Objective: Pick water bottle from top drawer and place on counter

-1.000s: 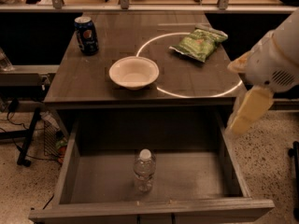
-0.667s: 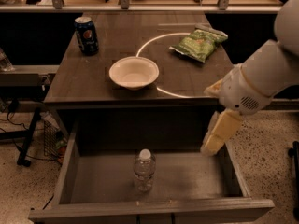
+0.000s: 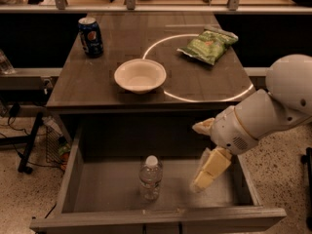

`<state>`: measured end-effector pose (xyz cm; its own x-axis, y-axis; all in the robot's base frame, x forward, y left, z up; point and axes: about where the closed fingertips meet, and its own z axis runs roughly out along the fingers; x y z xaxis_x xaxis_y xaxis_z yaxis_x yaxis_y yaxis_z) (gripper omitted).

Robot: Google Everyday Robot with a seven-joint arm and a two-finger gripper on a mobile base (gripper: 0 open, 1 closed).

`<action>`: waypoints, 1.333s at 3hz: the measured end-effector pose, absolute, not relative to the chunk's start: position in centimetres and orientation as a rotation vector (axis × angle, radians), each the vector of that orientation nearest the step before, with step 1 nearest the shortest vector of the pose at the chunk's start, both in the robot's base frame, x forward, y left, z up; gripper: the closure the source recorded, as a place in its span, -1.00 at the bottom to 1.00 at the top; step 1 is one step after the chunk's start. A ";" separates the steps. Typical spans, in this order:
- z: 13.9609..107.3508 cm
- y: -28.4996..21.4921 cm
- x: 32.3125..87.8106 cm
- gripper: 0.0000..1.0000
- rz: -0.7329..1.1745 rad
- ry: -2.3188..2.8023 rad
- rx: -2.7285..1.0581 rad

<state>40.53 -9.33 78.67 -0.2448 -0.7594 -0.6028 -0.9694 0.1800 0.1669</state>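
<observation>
The water bottle (image 3: 150,178), clear with a white cap, stands upright in the middle of the open top drawer (image 3: 97,191), near its front panel. My gripper (image 3: 204,178) hangs from the white arm inside the drawer's right part, its pale yellow fingers pointing down, about a hand's width right of the bottle and not touching it. The counter (image 3: 97,77) is the dark wood tabletop behind the drawer, with a bright ring (image 3: 204,97) marked on it.
On the counter stand a dark blue soda can (image 3: 91,36) at the back left, a white bowl (image 3: 140,75) near the front middle and a green chip bag (image 3: 208,45) at the back right. A speckled floor lies on both sides.
My arm has swung left and down, bringing the gripper from beside the drawer's right wall into the drawer, closer to the bottle. The bottle has not moved.
</observation>
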 end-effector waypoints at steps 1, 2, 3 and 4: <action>77.3 -7.3 40.1 -1.00 0.840 2.006 -1.585; 75.0 -3.2 40.4 -1.00 0.961 1.908 -1.499; 73.1 -0.2 41.0 -1.00 1.025 1.851 -1.433; 71.6 1.2 41.1 -1.00 1.051 1.838 -1.406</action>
<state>41.14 1.21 71.61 -0.2667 -0.4968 -0.8259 -0.9637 0.1292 0.2335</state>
